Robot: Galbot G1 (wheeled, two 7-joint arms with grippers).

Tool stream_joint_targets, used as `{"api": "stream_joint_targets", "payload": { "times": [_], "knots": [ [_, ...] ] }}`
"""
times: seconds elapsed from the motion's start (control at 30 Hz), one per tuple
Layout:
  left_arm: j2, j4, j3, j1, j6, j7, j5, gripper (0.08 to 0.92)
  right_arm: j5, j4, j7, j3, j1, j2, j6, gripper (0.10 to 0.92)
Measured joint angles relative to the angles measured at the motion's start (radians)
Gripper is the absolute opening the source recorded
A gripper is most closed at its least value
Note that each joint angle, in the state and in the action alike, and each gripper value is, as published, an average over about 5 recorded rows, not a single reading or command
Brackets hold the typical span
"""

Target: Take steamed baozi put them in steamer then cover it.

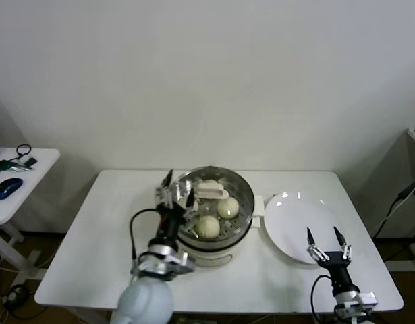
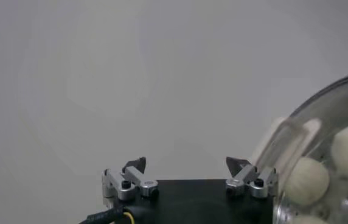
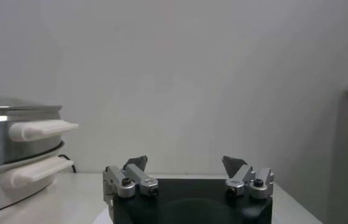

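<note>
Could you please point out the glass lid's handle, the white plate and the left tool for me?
glass lid's handle (image 1: 210,191), head view, middle of the cream-white grip.
white plate (image 1: 295,226), head view, bare centre of the plate.
left tool (image 1: 175,192), head view, midway between its open fingertips.

Baozi (image 1: 208,227) in steamer (image 1: 242,192), cover (image 1: 194,183) on top; plate (image 1: 296,226) right, touching.

Steamed baozi (image 1: 208,227): two clearly countable through cover (image 1: 214,196); others indistinct. Steamer (image 3: 16,161): cropped by right wrist view edge.
</note>
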Motion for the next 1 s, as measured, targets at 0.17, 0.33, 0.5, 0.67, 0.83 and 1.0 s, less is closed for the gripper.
{"api": "stream_joint_targets", "payload": {
  "times": [0.17,0.33,0.5,0.67,0.83,1.0],
  "knots": [
    [0.03,-0.012,-0.184,0.083,-0.103,-0.029,-0.281,0.823,-0.002,-0.008,0.008,-0.002,-0.004,0.01,0.017,0.823],
    [0.059,0.012,-0.365,0.168,-0.211,-0.023,-0.587,0.823,0.004,-0.019,0.009,-0.007,-0.01,0.014,0.037,0.823],
    [0.073,0.086,-0.472,0.235,-0.319,-0.006,-0.823,0.823,0.012,-0.032,0.007,-0.013,-0.009,0.018,0.055,0.823],
    [0.065,0.19,-0.515,0.267,-0.426,0.009,-0.951,0.823,0.019,-0.042,0.004,-0.022,-0.005,0.021,0.06,0.823],
    [0.046,0.271,-0.519,0.29,-0.504,0.021,-1.018,0.823,0.02,-0.049,0.003,-0.03,-0.003,0.026,0.064,0.823],
    [0.027,0.314,-0.506,0.311,-0.557,0.035,-1.052,0.823,0.02,-0.051,0.002,-0.034,-0.002,0.029,0.066,0.823]
  ]
}}
